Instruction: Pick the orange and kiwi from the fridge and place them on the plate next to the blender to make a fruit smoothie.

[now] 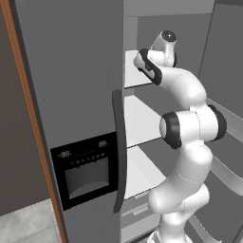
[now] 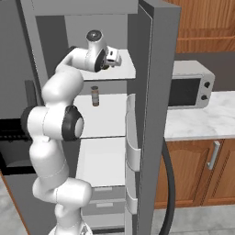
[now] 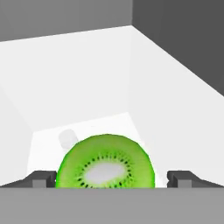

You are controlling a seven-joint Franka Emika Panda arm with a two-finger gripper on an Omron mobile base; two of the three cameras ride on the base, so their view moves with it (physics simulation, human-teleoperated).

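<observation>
Matt fridge, glossy fruit

My kiwi point(image 3: 105, 164) looks wet-glossy on its cut face; fridge point(image 1: 71, 85) door matt grey, shelves point(image 3: 87, 78) smooth white.

A silver-grey boxy microwave with a dark glass door point(image 2: 190, 86) stood on a pale marbled stone table point(image 2: 206, 120), above brown wooden cabinet doors with a metal handle point(image 2: 193, 172). A small brown cylindrical jar point(image 2: 95, 96) stood upright on a white shelf.

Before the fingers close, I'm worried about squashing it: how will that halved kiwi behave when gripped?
The kiwi shows a cut face with pale core and seeds, so it is probably soft and juicy; a hard squeeze may bruise it. Its rounded green sides could slip between the open fingers. Being half-dome shaped, it seems unlikely to roll far on the white shelf.
</observation>
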